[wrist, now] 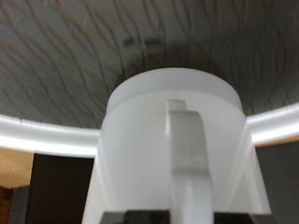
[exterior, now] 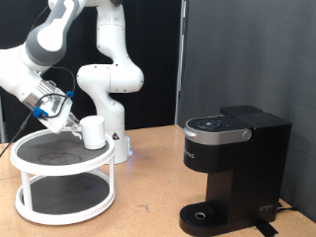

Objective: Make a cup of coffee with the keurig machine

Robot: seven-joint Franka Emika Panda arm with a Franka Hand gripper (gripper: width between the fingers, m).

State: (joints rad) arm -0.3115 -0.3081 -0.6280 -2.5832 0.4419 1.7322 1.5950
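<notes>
silver lettering on keurig machine (exterior: 229, 158), too small to read

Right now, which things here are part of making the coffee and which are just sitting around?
Part of the job:
- white mug, on the stand's top tier, with the hand at it
- black Keurig machine, lid down, drip tray bare

Just there:
- white two-tier round stand
- wooden table

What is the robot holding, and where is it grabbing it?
The gripper holds the white cup by its handle, jaws either side, above the tray stand.
</notes>
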